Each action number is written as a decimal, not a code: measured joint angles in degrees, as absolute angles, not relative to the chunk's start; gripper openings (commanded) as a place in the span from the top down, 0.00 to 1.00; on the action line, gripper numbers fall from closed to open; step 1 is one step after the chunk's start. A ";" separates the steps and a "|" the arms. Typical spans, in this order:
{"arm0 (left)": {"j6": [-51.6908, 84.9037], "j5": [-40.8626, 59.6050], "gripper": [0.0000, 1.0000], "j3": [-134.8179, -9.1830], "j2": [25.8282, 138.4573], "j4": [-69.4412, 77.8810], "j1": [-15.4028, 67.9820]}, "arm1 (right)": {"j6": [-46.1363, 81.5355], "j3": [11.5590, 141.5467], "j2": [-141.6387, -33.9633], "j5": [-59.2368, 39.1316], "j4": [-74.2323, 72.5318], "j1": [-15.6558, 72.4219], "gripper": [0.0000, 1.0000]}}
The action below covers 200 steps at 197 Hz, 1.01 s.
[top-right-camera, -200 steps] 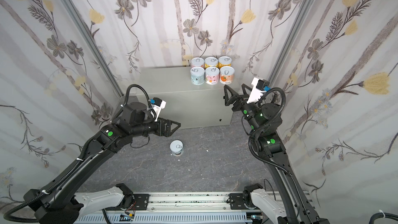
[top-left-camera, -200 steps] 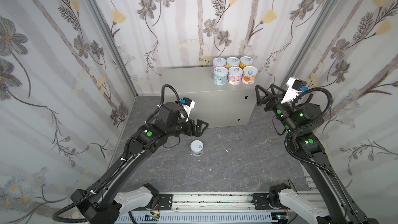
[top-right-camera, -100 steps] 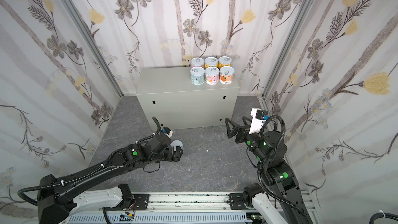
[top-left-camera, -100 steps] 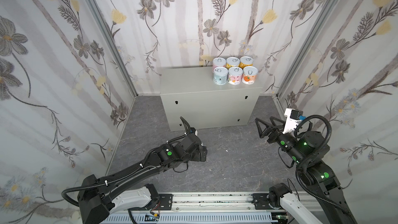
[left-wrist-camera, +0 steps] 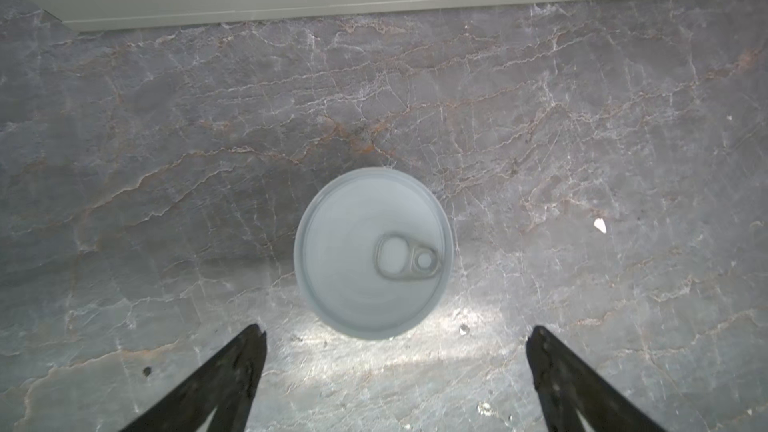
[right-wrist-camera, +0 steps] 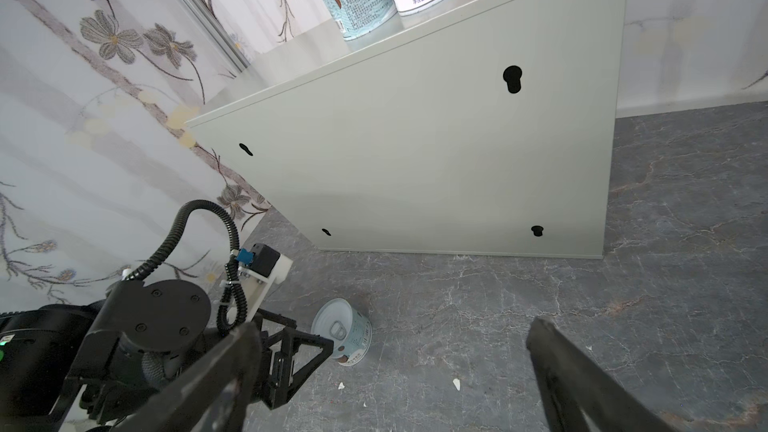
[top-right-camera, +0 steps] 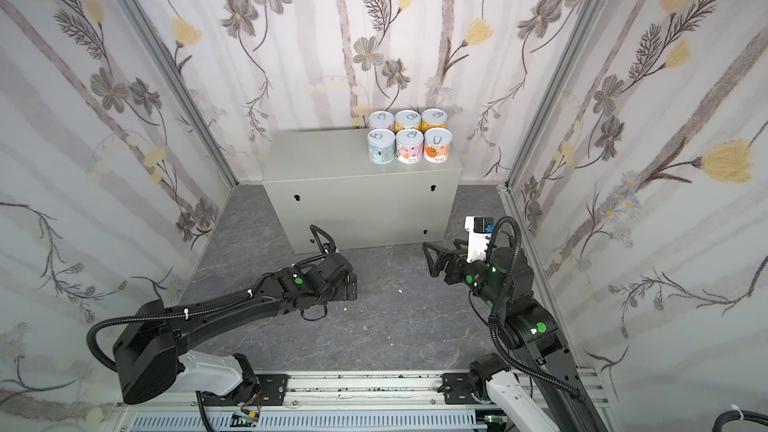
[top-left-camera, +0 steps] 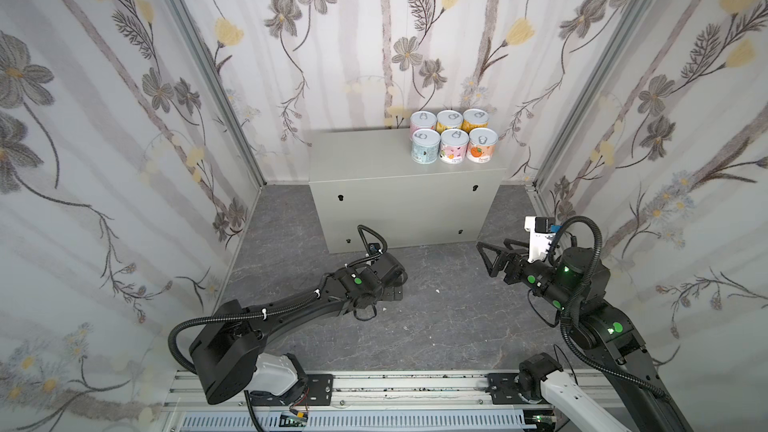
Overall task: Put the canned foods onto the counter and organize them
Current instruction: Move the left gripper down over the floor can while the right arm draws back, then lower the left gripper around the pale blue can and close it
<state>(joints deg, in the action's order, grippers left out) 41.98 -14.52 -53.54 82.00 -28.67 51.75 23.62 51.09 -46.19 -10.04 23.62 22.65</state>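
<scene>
Spread wide, the left gripper (left-wrist-camera: 397, 336) hung low over the floor (left-wrist-camera: 166, 118) and had hold of nothing. In the left wrist view its two dark fingers (left-wrist-camera: 232, 371) stood either side of a gap, and the last tin (left-wrist-camera: 372, 253) sat just ahead of them, lined up with that gap and clear of both. From above, that tin showed only its pale silvery lid, round with a raised rim and a pull tab lying flat off-centre. From the right wrist view the same tin (right-wrist-camera: 343, 332) stood upright on the dark marbled floor near the foot of the counter (right-wrist-camera: 415, 151). It wore a light blue label with small print and a brown mark low down.

Across the floor the right gripper (top-left-camera: 486, 258) was held up in the air, jaws just as wide apart and empty, pointing toward the counter front.

Up on the counter (top-left-camera: 365, 155), six tins (top-left-camera: 454, 147) stood upright in two rows of three, packed side by side at its right end by the back wall. In front stood a light blue one, a pink one with fruit print and a white one with an orange fruit. Behind stood a pink one, a yellow one and a deeper yellow-orange one, all with the same pale pull-tab lids. Small dark keyholes (top-left-camera: 340, 198) marked the counter's pale grey-beige front.
</scene>
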 measured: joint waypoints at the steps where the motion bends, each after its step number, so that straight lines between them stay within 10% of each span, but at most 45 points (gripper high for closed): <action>1: 41.98 -14.52 0.00 -53.60 82.11 -28.64 51.70 | 23.57 51.09 -46.24 -10.07 23.62 22.68 0.00; 200: 40.62 -18.09 0.14 -58.28 94.67 -29.82 51.00 | 20.45 48.07 -44.84 -9.02 23.22 23.18 0.00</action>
